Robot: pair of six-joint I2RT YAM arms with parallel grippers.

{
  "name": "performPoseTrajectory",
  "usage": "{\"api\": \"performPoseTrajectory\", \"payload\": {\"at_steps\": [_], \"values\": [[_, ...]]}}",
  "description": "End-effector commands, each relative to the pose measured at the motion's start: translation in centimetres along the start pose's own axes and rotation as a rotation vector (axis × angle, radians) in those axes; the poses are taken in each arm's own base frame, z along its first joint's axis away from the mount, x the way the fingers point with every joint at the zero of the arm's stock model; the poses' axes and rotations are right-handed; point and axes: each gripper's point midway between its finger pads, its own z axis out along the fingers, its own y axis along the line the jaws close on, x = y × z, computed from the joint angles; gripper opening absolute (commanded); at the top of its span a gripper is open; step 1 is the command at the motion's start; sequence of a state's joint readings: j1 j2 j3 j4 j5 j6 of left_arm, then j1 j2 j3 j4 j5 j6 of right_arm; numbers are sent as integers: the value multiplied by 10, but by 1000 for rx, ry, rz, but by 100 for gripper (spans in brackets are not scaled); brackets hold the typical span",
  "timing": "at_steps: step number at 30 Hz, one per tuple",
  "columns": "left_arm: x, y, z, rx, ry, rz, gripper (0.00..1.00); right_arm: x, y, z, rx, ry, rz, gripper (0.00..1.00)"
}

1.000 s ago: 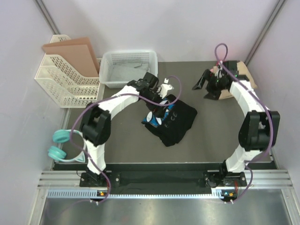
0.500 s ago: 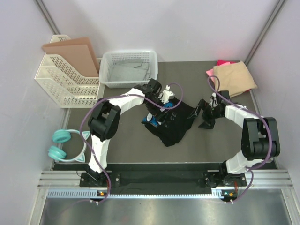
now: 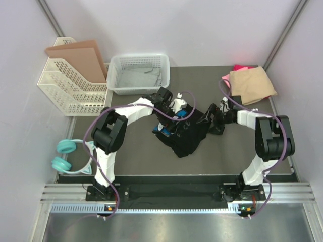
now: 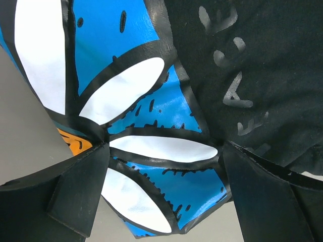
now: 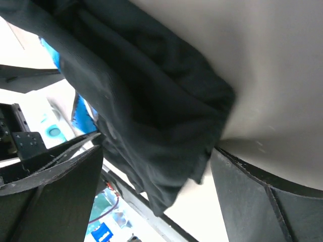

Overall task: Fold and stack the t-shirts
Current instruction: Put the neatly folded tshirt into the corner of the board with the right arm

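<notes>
Right gripper (image 5: 156,169) gapes astride the black shirt's (image 3: 189,135) edge, middle of the table (image 3: 131,151); left gripper (image 4: 161,194), also wide, hovers over its print (image 4: 126,96). Limp, light cloth, I judge: best pinched at a hem corner.

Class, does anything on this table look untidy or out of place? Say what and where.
The black shirt lies loosely spread and askew mid-table, unlike the tan shirt folded flat at the far right corner. Teal headphones at the left edge seem unrelated to folding.
</notes>
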State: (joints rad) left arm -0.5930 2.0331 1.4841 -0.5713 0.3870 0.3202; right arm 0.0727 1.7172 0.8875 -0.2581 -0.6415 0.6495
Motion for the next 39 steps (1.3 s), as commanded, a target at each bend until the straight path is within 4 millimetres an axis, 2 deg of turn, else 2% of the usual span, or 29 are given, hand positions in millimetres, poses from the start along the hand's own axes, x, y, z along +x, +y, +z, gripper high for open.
{"api": "performPoseTrajectory", "payload": {"at_steps": [1,6,11,17,20,22,23,24,26,29,32,33,34,36,37,39], "values": [[8,-6,-12,-2,20,-6,99,4,-19,31,80,1,-37,86],[5,-11,-19,9,7,0,99,16,-16,55,77,37,-29,84],[10,-12,-15,7,22,7,99,30,-7,74,59,67,-47,79],[12,-15,-15,8,28,4,99,36,8,87,30,81,-54,63],[11,-18,-21,3,19,8,99,38,9,92,29,93,-39,52],[10,-18,-27,-5,12,12,99,33,16,95,-1,81,-46,41],[9,-19,-29,-7,11,16,99,35,14,96,-2,85,-38,36],[9,-19,-32,-9,10,16,99,34,18,97,-18,82,-31,27],[7,-19,-36,-17,4,24,99,36,17,98,-25,87,-25,20],[9,-18,-38,-25,15,26,99,38,17,99,-28,92,-19,0],[11,-16,-44,-46,24,17,99,34,23,95,-52,87,-28,0],[10,-15,-49,-55,22,15,99,30,26,91,-57,82,-31,0],[4,-15,-62,-72,-1,21,99,13,34,81,-69,45,-41,0],[1,-2,-88,-117,-37,-1,99,-2,38,64,-58,21,-45,0],[-8,11,-118,-164,-99,-13,99,-29,52,44,-84,-47,-58,0],[-12,21,-158,-223,-163,-23,99,-52,51,21,-44,-85,-58,0]]}}
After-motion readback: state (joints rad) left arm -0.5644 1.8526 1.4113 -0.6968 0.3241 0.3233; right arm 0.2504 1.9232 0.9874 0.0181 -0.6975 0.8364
